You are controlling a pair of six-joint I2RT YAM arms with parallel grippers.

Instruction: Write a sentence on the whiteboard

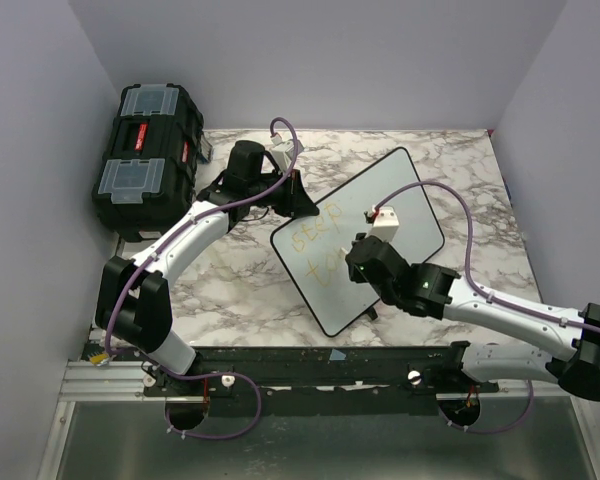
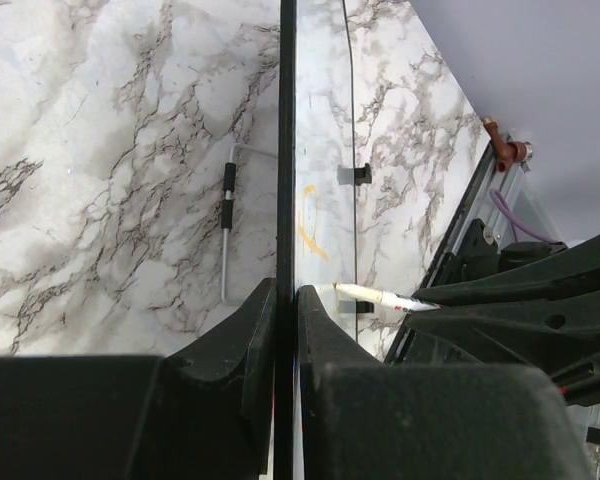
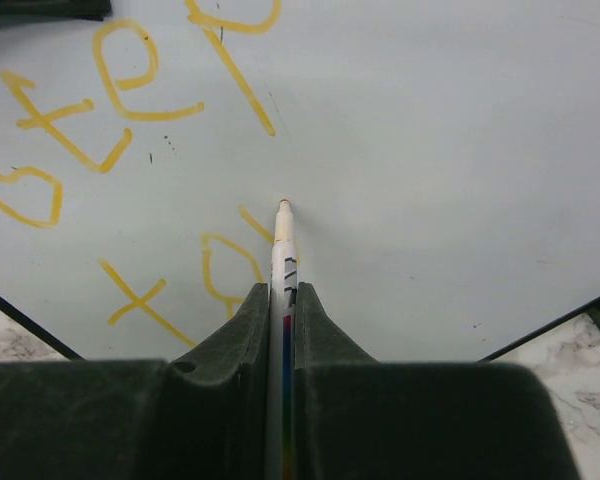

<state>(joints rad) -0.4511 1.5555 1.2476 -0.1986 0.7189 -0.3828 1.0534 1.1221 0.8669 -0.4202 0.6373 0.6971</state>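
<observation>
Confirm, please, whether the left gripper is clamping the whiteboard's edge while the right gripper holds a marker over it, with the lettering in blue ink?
Not quite: the right wrist view shows the lettering is yellow-orange, not blue. The left gripper clamps the edge of the whiteboard, and the right gripper holds a marker over it.

From above, the right arm point(image 1: 500, 305) covers the end of the faint yellow-orange handwritten sentence point(image 1: 315, 250) on the large white black-rimmed whiteboard point(image 1: 405, 190), pale but readable. The right wrist view crops its upper and left letters; the right claw point(image 3: 283, 295) grips the barrel of the white marker point(image 3: 283, 240).
</observation>
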